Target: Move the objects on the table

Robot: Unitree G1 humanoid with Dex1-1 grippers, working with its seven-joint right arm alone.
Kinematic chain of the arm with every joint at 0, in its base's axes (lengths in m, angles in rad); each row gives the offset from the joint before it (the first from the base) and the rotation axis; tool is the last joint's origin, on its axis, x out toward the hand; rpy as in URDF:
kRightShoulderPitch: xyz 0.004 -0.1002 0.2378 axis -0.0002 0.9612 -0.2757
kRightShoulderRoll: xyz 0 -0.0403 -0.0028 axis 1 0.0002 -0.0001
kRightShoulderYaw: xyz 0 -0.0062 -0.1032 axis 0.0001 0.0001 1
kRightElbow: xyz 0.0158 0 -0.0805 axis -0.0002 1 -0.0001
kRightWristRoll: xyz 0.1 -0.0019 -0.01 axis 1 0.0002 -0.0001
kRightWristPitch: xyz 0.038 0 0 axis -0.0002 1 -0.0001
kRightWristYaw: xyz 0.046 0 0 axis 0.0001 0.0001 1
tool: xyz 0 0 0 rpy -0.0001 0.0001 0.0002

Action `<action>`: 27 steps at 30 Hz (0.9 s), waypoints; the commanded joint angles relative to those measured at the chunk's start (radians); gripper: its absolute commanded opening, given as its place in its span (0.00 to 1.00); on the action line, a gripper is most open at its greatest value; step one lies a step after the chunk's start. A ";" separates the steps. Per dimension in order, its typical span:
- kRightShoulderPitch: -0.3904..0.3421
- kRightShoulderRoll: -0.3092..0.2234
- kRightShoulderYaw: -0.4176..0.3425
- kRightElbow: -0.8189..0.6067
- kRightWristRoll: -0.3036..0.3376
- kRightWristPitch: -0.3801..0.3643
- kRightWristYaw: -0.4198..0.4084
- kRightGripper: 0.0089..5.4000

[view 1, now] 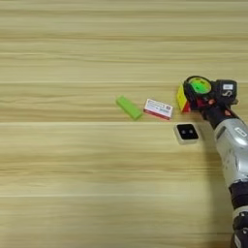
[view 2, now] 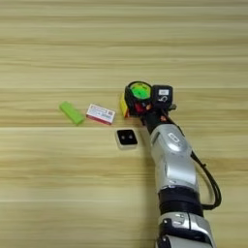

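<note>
Pale wooden planks with horizontal grain fill the whole view; this is the table (view 1: 72,193) seen from above.

At its right side, the right gripper (view 2: 138,104) sits at the end of a silver forearm (view 2: 173,160) that rises from the bottom edge, with a black cable looping beside it. The gripper's black fingers reach up and left to the cube (view 2: 131,97), a multicoloured puzzle cube showing a green top face, a yellow left face and a bit of red. A black ring (view 2: 138,91), part of the gripper, lies over the top of the cube, circling the green face. The fingers are against the cube on its right side, but whether they are clamped on it or merely touching cannot be told, and the width of the opening is hidden by the gripper's black body.

Just below and left of the cube, a small white box (view 2: 126,138) with a black top lies flat on the wood, apart from the arm. Left of the cube, close by, lies a white-and-red card (view 2: 100,114). Further left, just beside the card, a lime-green bar (view 2: 71,112) lies at a slant.
</note>
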 commanded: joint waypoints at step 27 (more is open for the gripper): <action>0.089 -0.010 0.033 -0.298 -0.026 0.017 -0.053 0.99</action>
